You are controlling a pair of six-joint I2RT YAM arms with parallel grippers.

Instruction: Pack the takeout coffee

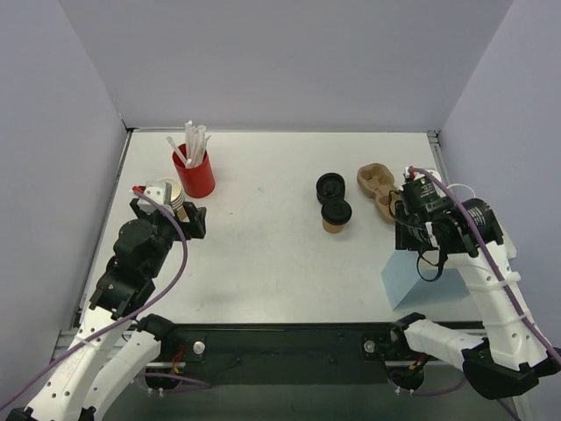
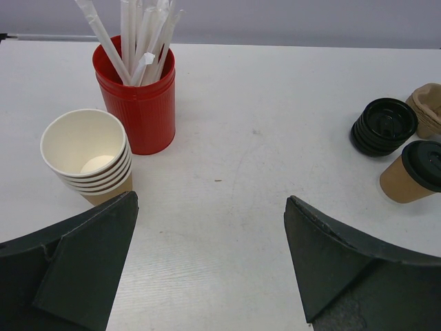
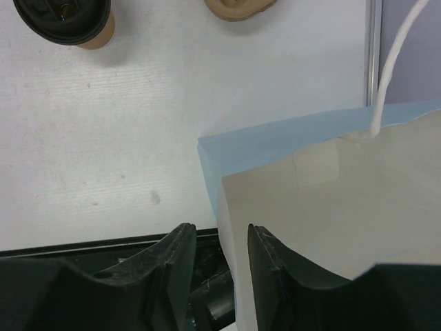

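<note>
The takeout coffee (image 1: 336, 215) (image 2: 413, 172) (image 3: 69, 21), a tan cup with a black lid, stands upright mid-table, apart from both grippers. A light blue paper bag (image 1: 410, 279) (image 3: 310, 145) with a white inside and a white string handle stands at the near right. My right gripper (image 1: 415, 239) (image 3: 222, 238) hangs over the bag's left wall. Its jaws straddle that wall, narrowly apart, with a gap still showing. My left gripper (image 1: 171, 217) (image 2: 210, 207) is wide open at the far left, holding nothing.
A stack of loose black lids (image 1: 330, 186) (image 2: 382, 126) sits just behind the coffee. A tan pulp carrier (image 1: 379, 189) (image 3: 238, 7) lies at the right. A red cup of straws (image 1: 195, 171) (image 2: 138, 96) and stacked lidless cups (image 1: 168, 195) (image 2: 86, 152) stand by my left gripper.
</note>
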